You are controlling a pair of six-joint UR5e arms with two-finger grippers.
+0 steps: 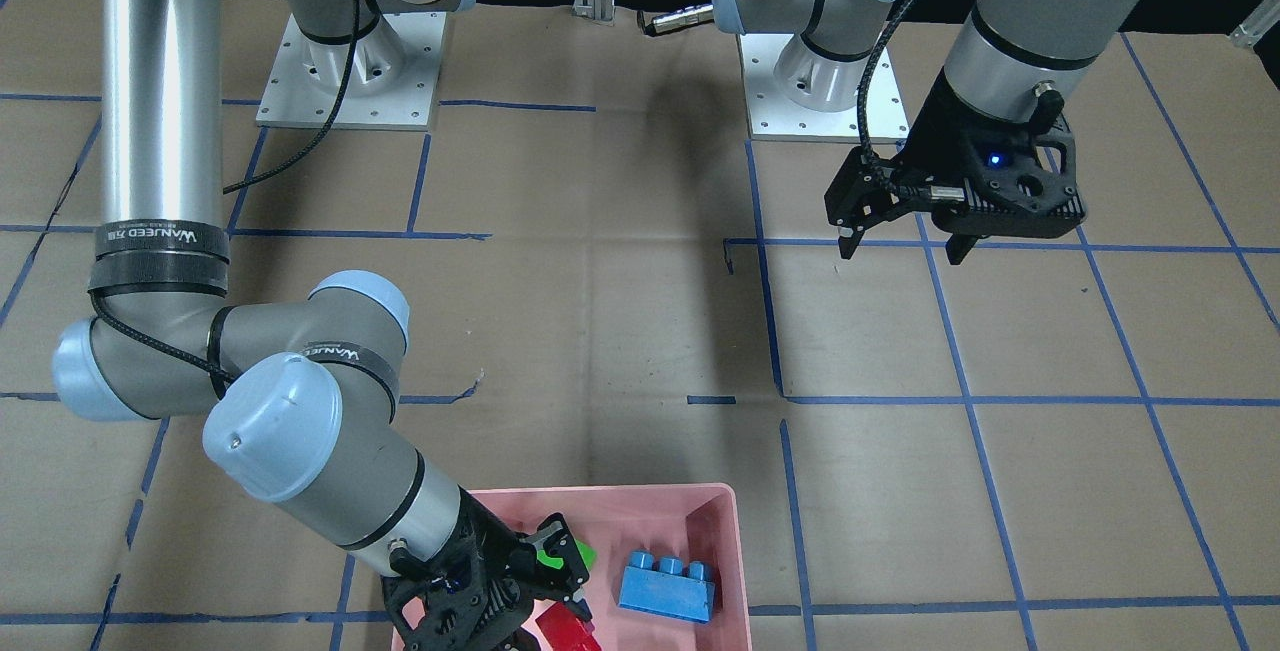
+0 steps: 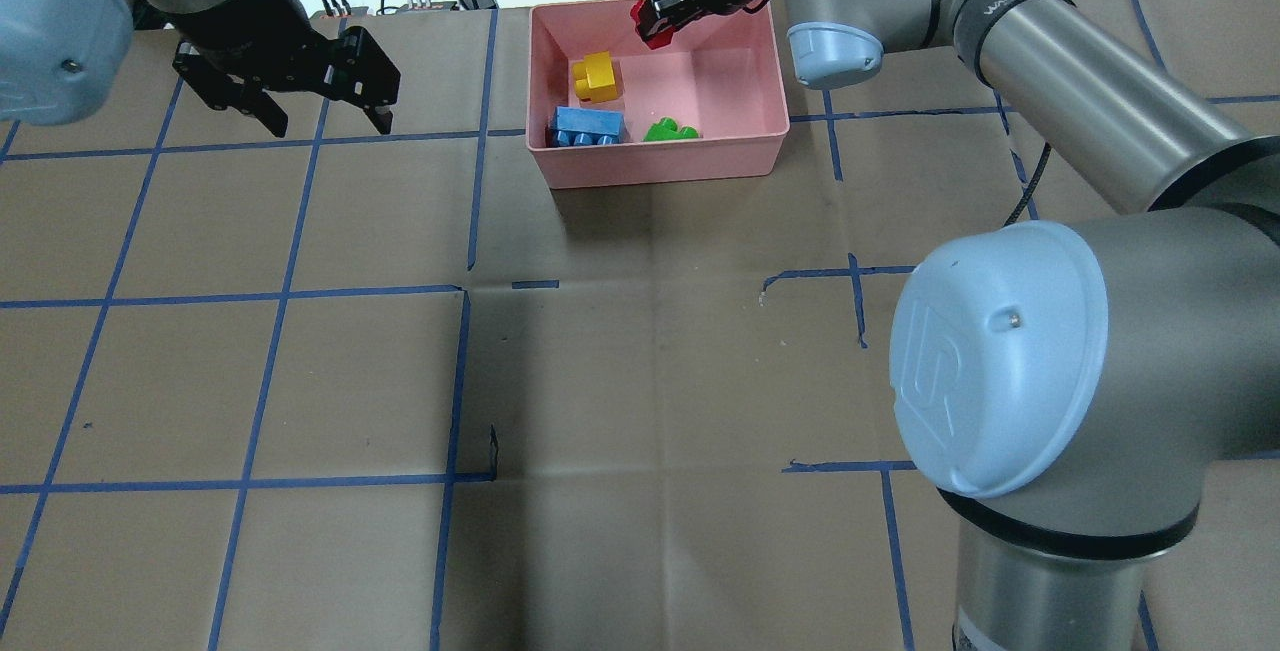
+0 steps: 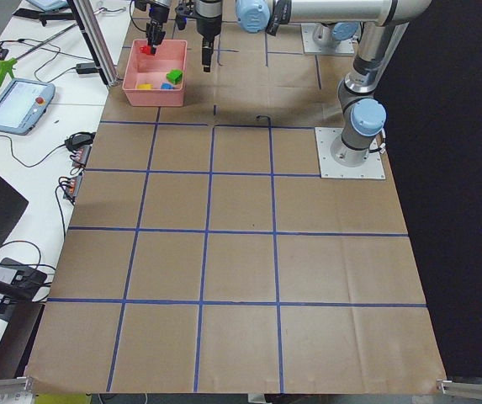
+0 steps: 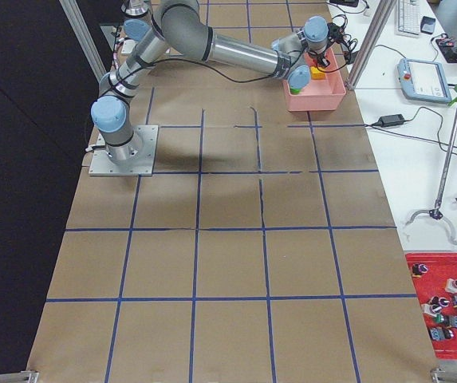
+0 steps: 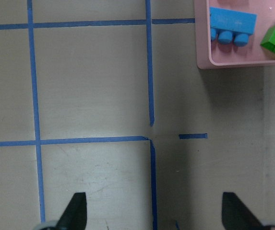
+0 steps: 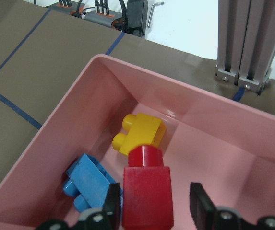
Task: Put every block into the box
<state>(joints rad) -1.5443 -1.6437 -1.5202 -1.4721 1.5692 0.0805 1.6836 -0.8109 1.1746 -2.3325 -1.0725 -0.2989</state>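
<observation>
- Left pincer (image 2: 328, 126): jaws wide apart and empty, hanging over the tabletop (image 2: 640, 381), well to the side of the box. You can leave it out of this move.
- Pink box (image 2: 660, 166), near wall: blue three-stud brick (image 2: 587, 123) and green brick (image 2: 668, 131) lie just inside. The yellow brick (image 2: 596, 76) sits near the left wall.
- Far end: red one-stud brick (image 6: 147, 191) sits in the right pincer (image 6: 155, 203) above the box, stud toward the yellow brick. One finger (image 6: 112, 201) touches it and a gap shows at the other, so you cannot tell whether the grip holds.
- Judgement: pink floor lies straight below the red brick, so you need only let go.
</observation>
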